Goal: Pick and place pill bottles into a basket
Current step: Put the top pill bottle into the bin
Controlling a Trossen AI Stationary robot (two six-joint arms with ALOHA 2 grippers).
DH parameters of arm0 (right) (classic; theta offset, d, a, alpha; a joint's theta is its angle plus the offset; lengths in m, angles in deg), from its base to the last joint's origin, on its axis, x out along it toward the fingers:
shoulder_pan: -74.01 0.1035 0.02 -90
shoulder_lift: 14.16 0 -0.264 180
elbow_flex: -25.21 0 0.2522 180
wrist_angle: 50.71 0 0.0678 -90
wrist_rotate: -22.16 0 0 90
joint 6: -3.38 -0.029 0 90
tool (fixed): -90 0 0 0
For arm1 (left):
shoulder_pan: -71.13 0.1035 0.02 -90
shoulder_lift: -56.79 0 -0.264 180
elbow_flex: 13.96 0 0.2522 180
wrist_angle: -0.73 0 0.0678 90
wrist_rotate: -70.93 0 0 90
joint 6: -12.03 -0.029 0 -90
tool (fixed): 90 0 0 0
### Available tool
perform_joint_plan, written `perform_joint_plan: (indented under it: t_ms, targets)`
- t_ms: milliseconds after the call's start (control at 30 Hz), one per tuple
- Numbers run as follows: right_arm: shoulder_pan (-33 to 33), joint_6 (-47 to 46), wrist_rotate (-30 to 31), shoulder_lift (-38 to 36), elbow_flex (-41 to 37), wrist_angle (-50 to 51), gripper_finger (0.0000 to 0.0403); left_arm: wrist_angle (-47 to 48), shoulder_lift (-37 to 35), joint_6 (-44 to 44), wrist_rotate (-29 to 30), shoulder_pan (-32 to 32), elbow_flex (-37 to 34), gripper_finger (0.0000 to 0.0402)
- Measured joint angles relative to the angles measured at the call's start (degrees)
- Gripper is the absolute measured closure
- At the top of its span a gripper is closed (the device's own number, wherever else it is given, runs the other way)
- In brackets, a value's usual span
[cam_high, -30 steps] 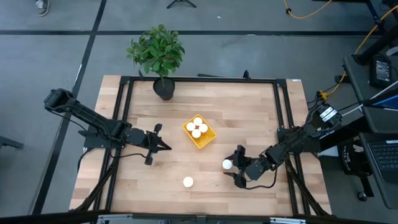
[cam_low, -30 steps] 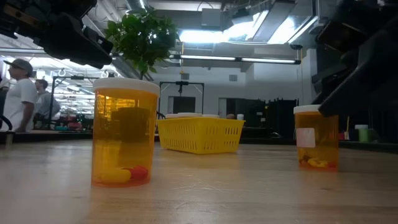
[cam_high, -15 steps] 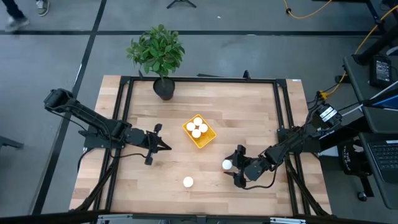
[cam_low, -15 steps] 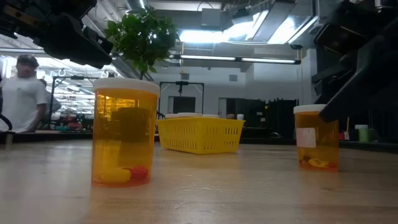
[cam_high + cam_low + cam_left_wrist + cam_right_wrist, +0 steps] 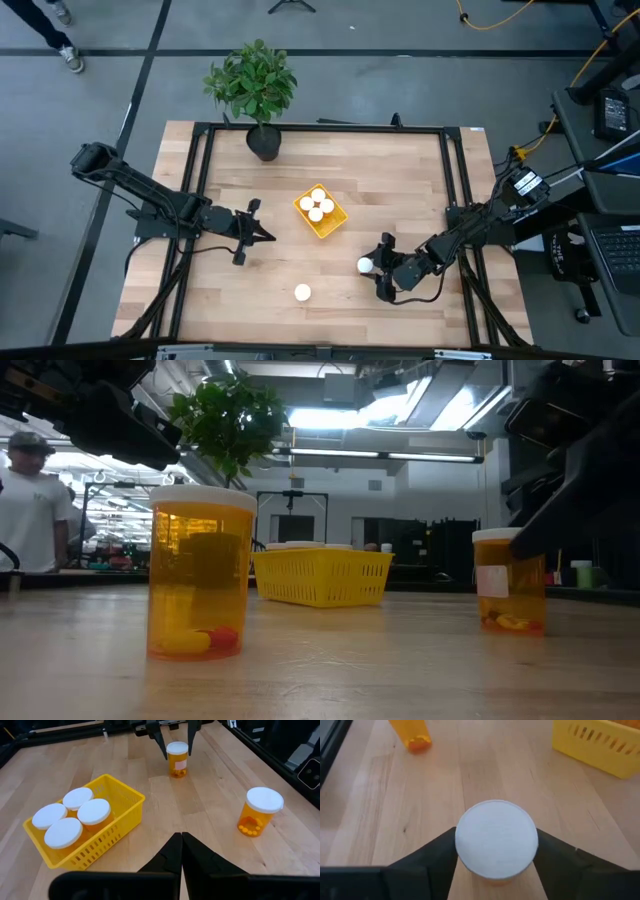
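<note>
Pale wooden planks make up the table [image 5: 400, 180], which sits inside a black frame on a grey floor, with a potted plant [image 5: 253, 88] at its far edge. On the left side, the left gripper [image 5: 262, 236] hovers over the boards with its two fingers pressed together and nothing between them, pointing toward the middle. Just right of it, near the table's centre, the yellow basket [image 5: 334, 224] holds four pill bottles [image 5: 317, 205] standing upright with white caps touching one another. Nearer the front edge, a lone pill bottle [image 5: 302, 292] stands upright on the bare wood, well apart from both arms. Farther right, the right gripper [image 5: 373, 273] is at the sixth pill bottle [image 5: 366, 264]; in the right wrist view its fingers [image 5: 432, 857] sit against both sides of the white cap, clasping the bottle, which stands on the table. Beyond the table's far left corner, a person's feet [image 5: 58, 52] show on the floor.
</note>
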Motion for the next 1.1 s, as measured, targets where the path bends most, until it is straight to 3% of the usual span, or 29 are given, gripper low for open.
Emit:
perform_joint_plan:
  t_ms: [167,667,1100]
  targets:
    - [0.0,0.0,0.0,0.0,0.0,0.0,0.018,0.0,0.0,0.0,0.0,0.0,0.0,0.0398]
    - [-0.1,-0.1,0.0,-0.4,0.0,-3.1,0.0177,0.3,0.0,0.0,0.0,0.0,0.0,0.0398]
    - [-3.8,6.9,-3.1,-8.8,0.0,-4.2,0.0177,0.6,0.0,-1.6,0.0,0.0,0.0,0.0398]
